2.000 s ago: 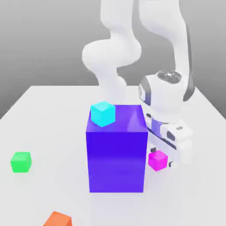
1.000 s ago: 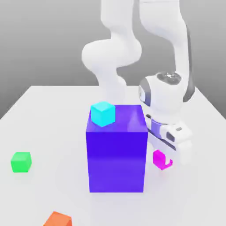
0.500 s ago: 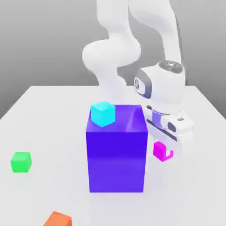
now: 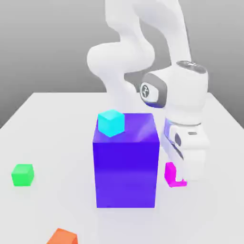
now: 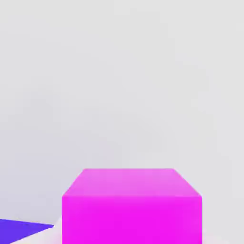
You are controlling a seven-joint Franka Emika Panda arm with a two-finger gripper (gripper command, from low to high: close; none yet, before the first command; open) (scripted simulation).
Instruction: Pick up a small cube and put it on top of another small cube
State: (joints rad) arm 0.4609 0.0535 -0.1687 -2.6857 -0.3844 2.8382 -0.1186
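One part of the job looks done — the gripper [image 4: 177, 178] is pinching the pink cube [image 4: 170, 174]. In the exterior view the pink cube sits low, just beside the big blue block [image 4: 126, 162], on the exterior view's right side of it. I cannot tell for sure if the cube is off the table [image 4: 52, 143] or touching it. In the hand view the pink cube [image 5: 131, 207] is big and close, with a bit of the blue block [image 5: 21, 228] showing near it.

A lot is left. The green cube [image 4: 22, 174] sits alone on the table, well apart from the pink one, far over on the exterior view's left. The big blue block stands between them. So I think the arm has to lift the pink cube, carry it over or around the block, and set it down on top of the green cube. Then it has to let go.

There are no boxes, bowls or bins here — nothing holds anything inside. A small cyan cube [image 4: 111, 123] rests on top of the blue block, near one corner. An orange cube [image 4: 62, 237] lies on the table near the front edge.
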